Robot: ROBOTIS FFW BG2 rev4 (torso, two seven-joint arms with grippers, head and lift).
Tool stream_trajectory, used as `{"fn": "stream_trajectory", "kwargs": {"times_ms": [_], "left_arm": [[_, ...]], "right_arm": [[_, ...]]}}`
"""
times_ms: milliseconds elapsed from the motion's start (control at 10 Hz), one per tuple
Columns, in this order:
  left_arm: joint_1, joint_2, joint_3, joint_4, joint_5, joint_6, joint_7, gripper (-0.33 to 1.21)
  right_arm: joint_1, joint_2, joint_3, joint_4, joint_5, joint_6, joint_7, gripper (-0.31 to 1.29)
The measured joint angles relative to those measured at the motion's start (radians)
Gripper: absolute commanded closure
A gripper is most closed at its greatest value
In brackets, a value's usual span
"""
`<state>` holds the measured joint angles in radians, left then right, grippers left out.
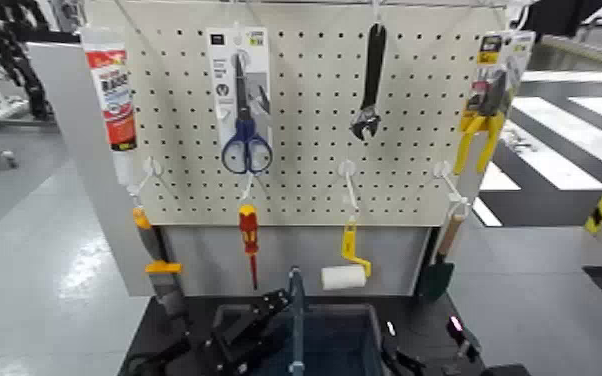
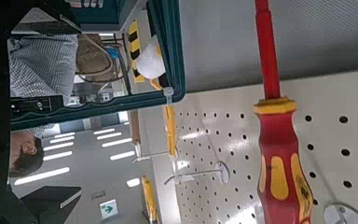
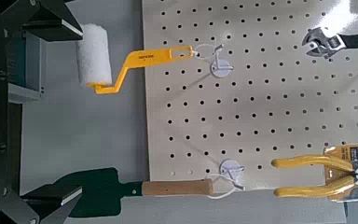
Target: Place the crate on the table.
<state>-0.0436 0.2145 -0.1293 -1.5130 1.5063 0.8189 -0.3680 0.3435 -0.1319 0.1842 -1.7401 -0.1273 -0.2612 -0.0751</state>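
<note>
Dark blue-grey plastic crate [image 1: 340,335] sits below beige pegboard [image 1: 305,110]; L gripper [image 1: 250,335] & R gripper [image 1: 435,355] flank it, finger state can't tell. Risk: uneven lift tilts crate.

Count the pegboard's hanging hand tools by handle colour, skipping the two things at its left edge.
Yellow: 2, white paint roller, packaged pliers
Blue: 1, packaged scissors
Black: 1, adjustable wrench
Red-yellow: 1, screwdriver
Wood: 1, dark-bladed trowel
Total: 6

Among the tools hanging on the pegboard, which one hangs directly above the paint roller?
The black adjustable wrench. It hangs on the pegboard with its jaw end down, straight above the yellow-handled paint roller; the blue scissors and yellow pliers hang off to either side.
</note>
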Motion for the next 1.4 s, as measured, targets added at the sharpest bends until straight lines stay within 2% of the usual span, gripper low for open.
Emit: {"fn": "stream_trajectory", "kwargs": {"times_ms": [200,500,600,800,1000,1100,1400], "left_arm": [[0.052,0.003,0.058,-0.112,-0.094,0.000,0.038,0.13],[0.149,0.009,0.151,-0.308,-0.443,-0.082,0.096,0.12],[0.185,0.004,0.156,-0.359,-0.587,-0.166,0.111,0.12],[0.269,-0.028,0.137,-0.414,-0.897,-0.429,0.149,0.12],[0.365,-0.097,0.147,-0.411,-1.123,-0.694,0.214,0.13],[0.397,-0.114,0.155,-0.396,-1.219,-0.790,0.238,0.13],[0.465,-0.101,0.112,-0.343,-1.420,-0.992,0.351,0.13]], "right_arm": [[0.001,0.000,0.000,-0.003,0.000,0.004,0.000,0.15],[0.002,0.001,0.000,-0.004,-0.001,0.006,0.000,0.14],[0.002,0.000,0.000,-0.004,-0.003,0.005,0.000,0.14],[0.002,-0.001,0.000,-0.004,-0.003,0.002,0.000,0.14],[0.004,-0.002,0.000,-0.004,-0.007,-0.003,0.000,0.14],[0.006,-0.001,0.000,-0.002,-0.009,-0.004,0.001,0.14],[0.007,-0.003,0.001,-0.001,-0.013,-0.006,0.001,0.14]]}}
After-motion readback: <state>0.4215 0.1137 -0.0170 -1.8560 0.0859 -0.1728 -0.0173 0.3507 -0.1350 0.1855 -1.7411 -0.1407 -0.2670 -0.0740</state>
